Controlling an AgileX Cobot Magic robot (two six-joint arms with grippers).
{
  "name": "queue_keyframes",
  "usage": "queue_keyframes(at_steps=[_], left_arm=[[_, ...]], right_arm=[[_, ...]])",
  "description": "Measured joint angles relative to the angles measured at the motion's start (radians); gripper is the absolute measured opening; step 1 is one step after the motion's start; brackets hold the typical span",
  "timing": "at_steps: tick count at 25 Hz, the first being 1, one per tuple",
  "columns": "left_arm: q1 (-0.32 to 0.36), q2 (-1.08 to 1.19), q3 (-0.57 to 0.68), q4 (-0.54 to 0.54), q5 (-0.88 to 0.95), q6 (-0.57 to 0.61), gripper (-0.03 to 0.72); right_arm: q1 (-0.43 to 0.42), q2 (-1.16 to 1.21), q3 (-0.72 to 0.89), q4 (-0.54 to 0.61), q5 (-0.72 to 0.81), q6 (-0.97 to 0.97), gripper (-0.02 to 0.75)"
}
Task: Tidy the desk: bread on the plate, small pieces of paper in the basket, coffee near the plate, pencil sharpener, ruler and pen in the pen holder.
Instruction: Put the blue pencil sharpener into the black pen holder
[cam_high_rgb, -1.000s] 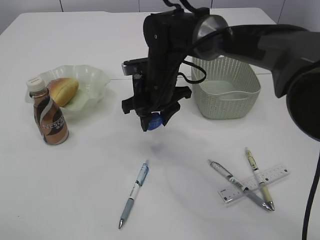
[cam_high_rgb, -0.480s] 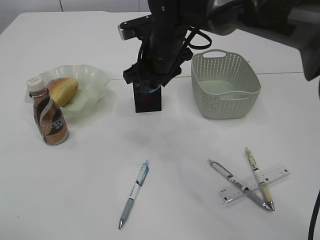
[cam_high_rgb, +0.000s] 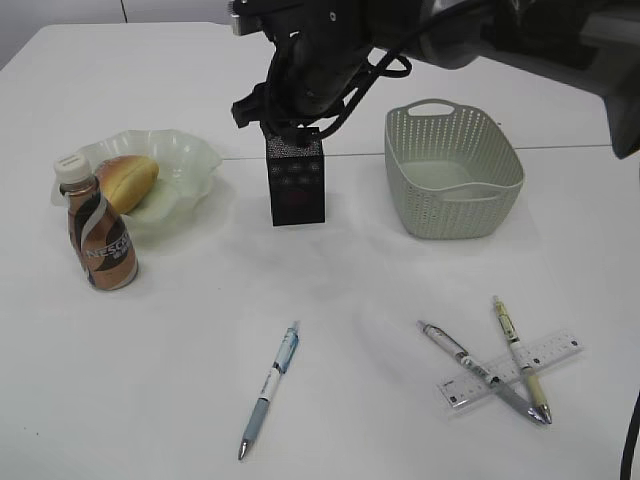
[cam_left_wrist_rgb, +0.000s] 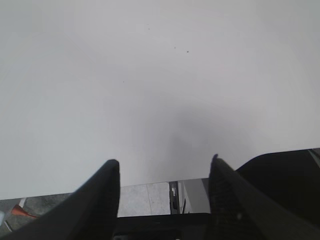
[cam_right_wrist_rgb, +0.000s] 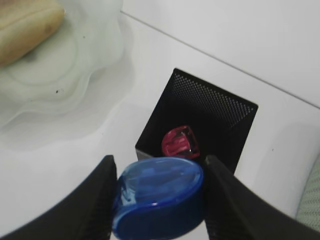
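Note:
My right gripper (cam_right_wrist_rgb: 158, 200) is shut on a blue pencil sharpener (cam_right_wrist_rgb: 159, 202) and holds it just above the open top of the black mesh pen holder (cam_right_wrist_rgb: 210, 115). A red sharpener (cam_right_wrist_rgb: 180, 141) lies inside the holder. In the exterior view the right arm (cam_high_rgb: 305, 60) hangs over the pen holder (cam_high_rgb: 296, 185) and hides the blue sharpener. A blue pen (cam_high_rgb: 270, 385), two more pens (cam_high_rgb: 478, 370) (cam_high_rgb: 520, 355) and a clear ruler (cam_high_rgb: 510, 368) lie on the table. Bread (cam_high_rgb: 125, 182) sits on the plate (cam_high_rgb: 185, 160), with the coffee bottle (cam_high_rgb: 98, 232) beside it. My left gripper (cam_left_wrist_rgb: 164, 167) is open and empty over bare table.
A pale green basket (cam_high_rgb: 455, 170) stands right of the pen holder. The plate's rim also shows in the right wrist view (cam_right_wrist_rgb: 95, 60), left of the holder. The left arm is out of the exterior view.
My right arm has risen and moved back from the table's middle to above the pen holder, carrying the blue sharpener. Nothing else moved.

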Motion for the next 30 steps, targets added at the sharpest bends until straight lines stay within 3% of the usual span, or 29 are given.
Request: queue_keyframes(at_steps=[9,30], left_arm=[[0.0,0.0,0.0,0.0,0.0,0.0,0.416],[0.0,0.0,0.0,0.001,0.0,0.0,0.416]], right_arm=[[-0.042,0.043,0.0,0.018,-0.145,0.024,0.353],[-0.053,0.107,0.0,0.055,-0.219,0.026,0.353]])
